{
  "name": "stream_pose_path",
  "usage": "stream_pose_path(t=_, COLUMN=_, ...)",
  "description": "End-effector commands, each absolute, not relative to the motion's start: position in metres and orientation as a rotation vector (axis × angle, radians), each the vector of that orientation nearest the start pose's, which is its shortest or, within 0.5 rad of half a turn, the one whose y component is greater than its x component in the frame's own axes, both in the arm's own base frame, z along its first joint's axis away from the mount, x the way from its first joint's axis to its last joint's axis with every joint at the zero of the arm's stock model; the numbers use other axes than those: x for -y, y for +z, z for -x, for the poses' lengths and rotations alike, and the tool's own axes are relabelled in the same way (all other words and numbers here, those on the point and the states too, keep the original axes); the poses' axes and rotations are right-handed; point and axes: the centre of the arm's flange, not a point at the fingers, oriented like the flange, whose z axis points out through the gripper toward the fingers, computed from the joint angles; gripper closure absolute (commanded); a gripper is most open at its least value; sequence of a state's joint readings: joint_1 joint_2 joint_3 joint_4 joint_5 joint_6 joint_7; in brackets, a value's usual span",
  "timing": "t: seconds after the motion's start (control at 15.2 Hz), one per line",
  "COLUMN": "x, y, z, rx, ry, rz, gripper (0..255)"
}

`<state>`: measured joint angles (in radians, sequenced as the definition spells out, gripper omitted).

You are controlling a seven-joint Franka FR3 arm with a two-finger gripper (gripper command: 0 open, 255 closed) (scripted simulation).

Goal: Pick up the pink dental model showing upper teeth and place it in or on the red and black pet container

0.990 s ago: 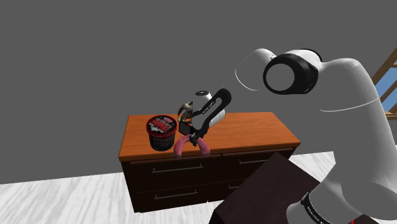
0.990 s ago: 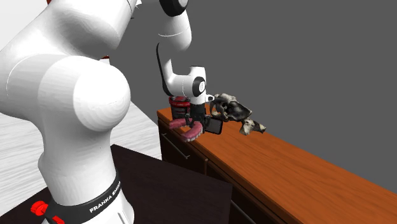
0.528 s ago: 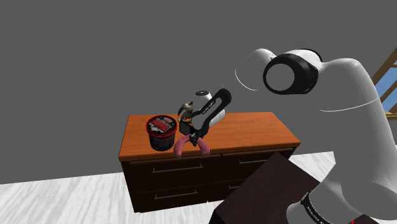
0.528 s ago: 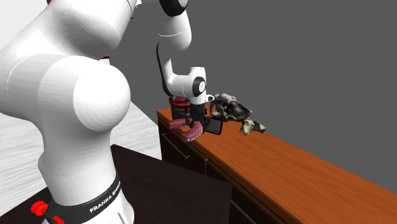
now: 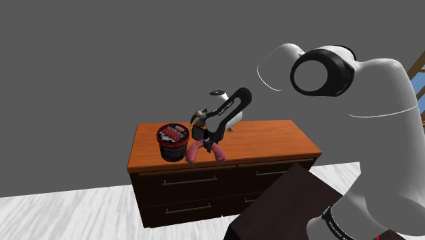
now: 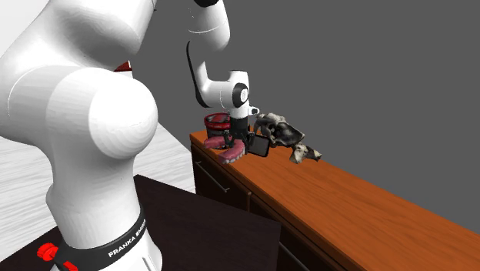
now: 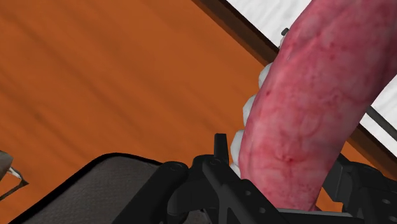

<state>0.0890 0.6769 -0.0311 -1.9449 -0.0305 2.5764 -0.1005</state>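
The black pincer is clamped on the pink dental model. In the wrist view its fingers come up on either side of the model, which runs through the pincer as a thick, rounded band. That band is mottled pink-red like gum, with small white teeth along the edge that faces the surface. From the shoulder view the model is a horseshoe arch, its two ends hanging down below the pincer at the front edge of the surface. Whether the ends touch the top cannot be told.

The surface is the top of a dark chest and shows an orange-brown wood grain. The chest's drawers have thin bar handles. Just beside the model stands the red and black container, a squat round tub with a printed lid. Behind the pincer lies a mottled grey object of irregular shape. The white arm rises from the dark, box-shaped stand. Behind everything is a plain grey wall.

Compared with a second ago, the hand sits a little higher. In the second exterior view the model has come up slightly and nearer the container. The container and the grey object have not moved.
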Motion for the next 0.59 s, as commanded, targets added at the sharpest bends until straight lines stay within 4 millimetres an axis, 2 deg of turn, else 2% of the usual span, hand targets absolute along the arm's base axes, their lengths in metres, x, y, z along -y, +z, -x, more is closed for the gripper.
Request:
stream_pose_path(t=0.0, x=-0.035, y=0.137, z=-0.606, rx=0.303, ry=0.071, rz=3.161, gripper=255)
stream_pose_path(t=0.53, x=-0.035, y=0.179, z=-0.606, rx=0.303, ry=0.071, rz=3.161, gripper=255)
